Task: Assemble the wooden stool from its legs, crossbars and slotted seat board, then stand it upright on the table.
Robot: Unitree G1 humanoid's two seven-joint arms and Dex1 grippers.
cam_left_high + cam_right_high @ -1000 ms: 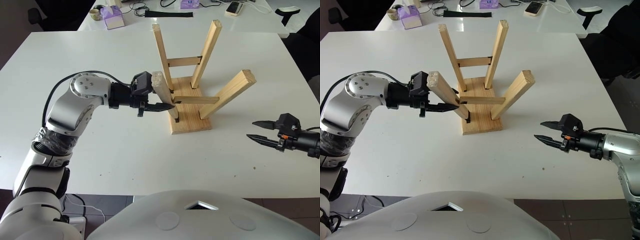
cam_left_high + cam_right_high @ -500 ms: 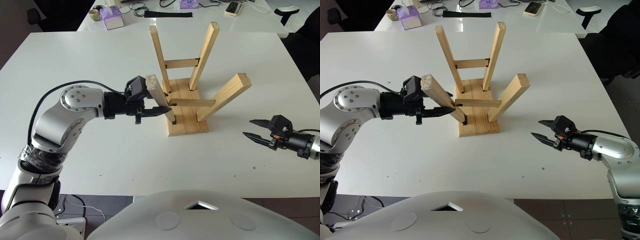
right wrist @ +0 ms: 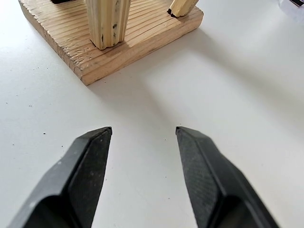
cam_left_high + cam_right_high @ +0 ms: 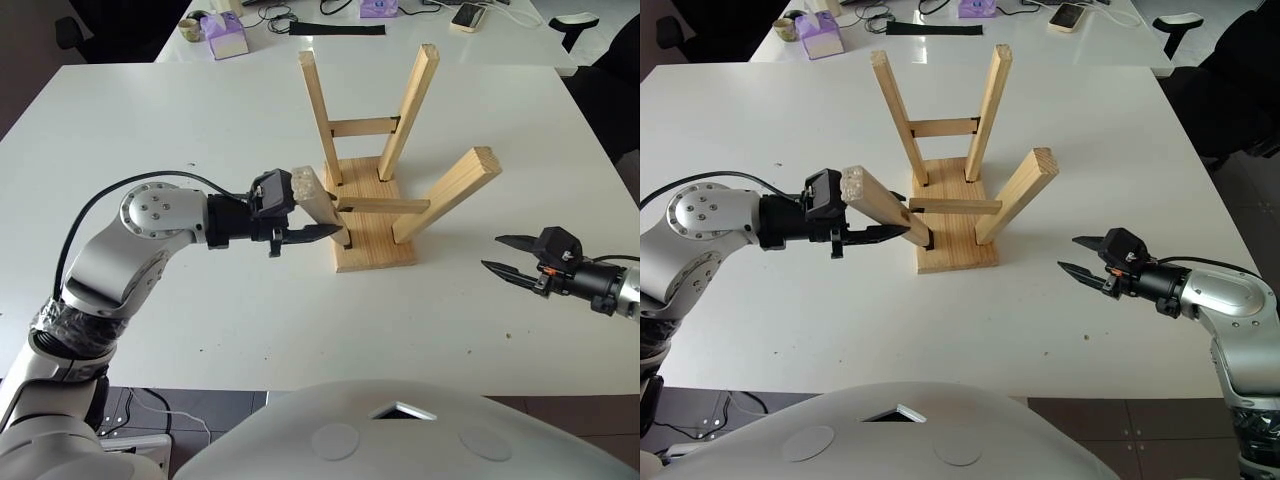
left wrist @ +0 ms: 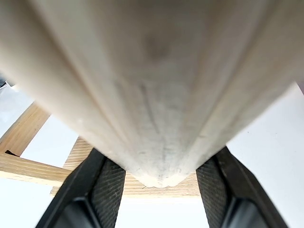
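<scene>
The stool stands upside down, its slotted seat board (image 4: 378,252) flat on the white table (image 4: 200,120). Two back legs (image 4: 322,115) (image 4: 408,110) rise from it, joined by a crossbar (image 4: 363,126). The front right leg (image 4: 447,193) leans outward, and a second crossbar (image 4: 385,204) runs from it to the front left leg (image 4: 318,198). That leg tilts toward my left, and my left gripper (image 4: 335,229) is shut on it. In the left wrist view it passes between the fingers (image 5: 107,190). My right gripper (image 4: 491,252) hangs open just above the table, right of the board (image 3: 118,42).
At the table's far edge are a purple tissue box (image 4: 225,37), a cup (image 4: 189,28), a black strip (image 4: 335,28) and a phone (image 4: 466,15). Bare table lies left, right and in front of the stool.
The left gripper has moved a little, and the leg it holds now leans lower to the left. The right gripper has crept slightly toward the stool. The head camera stayed still.
</scene>
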